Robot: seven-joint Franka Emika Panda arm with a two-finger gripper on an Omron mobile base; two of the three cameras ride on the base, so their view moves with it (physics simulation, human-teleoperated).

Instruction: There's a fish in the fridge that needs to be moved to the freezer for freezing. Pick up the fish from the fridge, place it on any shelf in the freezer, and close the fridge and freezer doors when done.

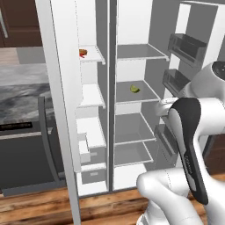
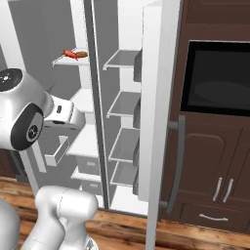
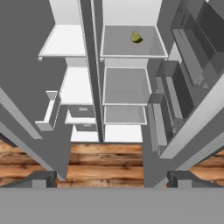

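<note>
The fish (image 1: pixel 82 52) is slim and red-orange and lies on a high white shelf of the freezer (image 1: pixel 91 95), the narrow left compartment. From the right base view the fish (image 2: pixel 70 54) has a small brown lump (image 2: pixel 81 53) beside it. The fridge (image 1: pixel 132 127), wider and grey inside, holds a yellow-green fruit (image 1: pixel 135 89) on a middle shelf. Both doors stand wide open: the freezer door (image 1: pixel 59 88) at left, the fridge door (image 1: pixel 189 50) with its bins at right. My gripper (image 3: pixel 113 179) is open and holds nothing. It hangs back from the shelves, well below the fish, looking down at the lower shelves and floor.
A marble counter (image 1: pixel 22 90) and a dark dishwasher (image 1: pixel 24 149) sit left of the freezer door. Dark brown cabinets with a built-in oven (image 2: pixel 217 78) stand right of the fridge door (image 2: pixel 158 107), whose grey handle (image 2: pixel 178 161) juts out. White drawers (image 3: pixel 83 118) fill the freezer's bottom.
</note>
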